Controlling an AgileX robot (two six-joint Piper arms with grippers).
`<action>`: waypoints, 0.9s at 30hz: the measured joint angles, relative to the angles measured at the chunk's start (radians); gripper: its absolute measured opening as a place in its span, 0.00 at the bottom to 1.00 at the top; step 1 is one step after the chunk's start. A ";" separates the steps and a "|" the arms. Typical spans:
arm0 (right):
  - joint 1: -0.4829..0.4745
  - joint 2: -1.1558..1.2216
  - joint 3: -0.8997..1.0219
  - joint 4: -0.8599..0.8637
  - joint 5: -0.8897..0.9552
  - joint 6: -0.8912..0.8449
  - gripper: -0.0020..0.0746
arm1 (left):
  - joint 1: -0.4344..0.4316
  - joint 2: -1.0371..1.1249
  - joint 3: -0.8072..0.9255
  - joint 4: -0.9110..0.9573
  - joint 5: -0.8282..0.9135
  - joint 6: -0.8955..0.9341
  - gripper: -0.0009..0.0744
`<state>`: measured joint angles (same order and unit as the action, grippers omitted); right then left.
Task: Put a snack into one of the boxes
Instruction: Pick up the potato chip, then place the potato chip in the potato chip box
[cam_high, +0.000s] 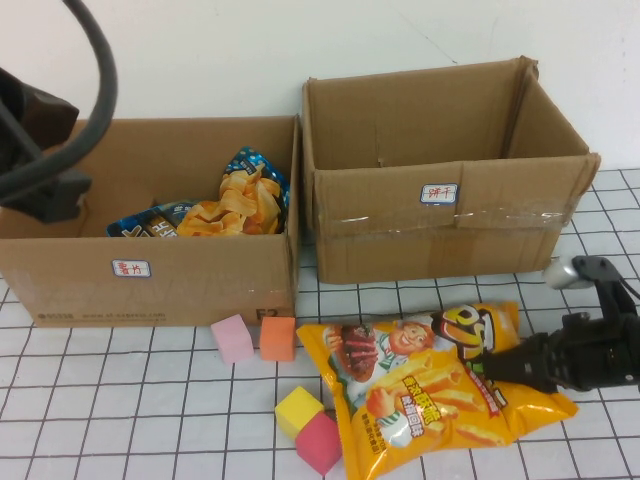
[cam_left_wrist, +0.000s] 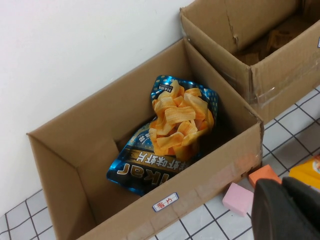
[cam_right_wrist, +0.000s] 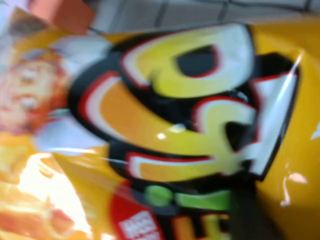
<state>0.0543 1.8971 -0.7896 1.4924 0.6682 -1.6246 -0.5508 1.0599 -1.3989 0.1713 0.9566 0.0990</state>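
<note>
Here, the right gripper (cam_high: 478, 366) pinches the yellow snack bag (cam_high: 430, 385) near the boxes (cam_high: 440, 215); left gripper (cam_left_wrist: 287, 210), grip unclear, hovers above.

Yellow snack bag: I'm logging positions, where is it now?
In the high view the yellow snack bag lies on the table's right side, before the right box, at the right gripper.

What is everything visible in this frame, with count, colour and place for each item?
Left box: 1, brown cardboard, rear left; holds snack bags.
Right box: 1, brown cardboard, rear right.
Boxed snack bags: at least 2, blue and orange, inside left box.
Yellow snack bag: 1, flat on table before right box.
Foam blocks: 4, pink, orange, yellow, red, left of yellow bag.
Left gripper: black, raised beside left box.
Right gripper: black, on yellow bag.
</note>
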 joint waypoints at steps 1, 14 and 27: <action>0.000 0.000 0.000 0.016 0.013 0.002 0.27 | 0.000 0.000 0.000 0.000 0.000 0.000 0.01; 0.000 0.020 0.002 0.193 0.400 -0.129 0.06 | 0.000 0.000 0.000 0.000 0.016 -0.006 0.01; 0.019 -0.120 -0.194 0.194 0.461 -0.030 0.06 | 0.000 -0.001 0.000 0.000 0.090 -0.053 0.01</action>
<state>0.0730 1.7767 -0.9835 1.6867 1.1290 -1.6546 -0.5508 1.0593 -1.3989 0.1713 1.0469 0.0457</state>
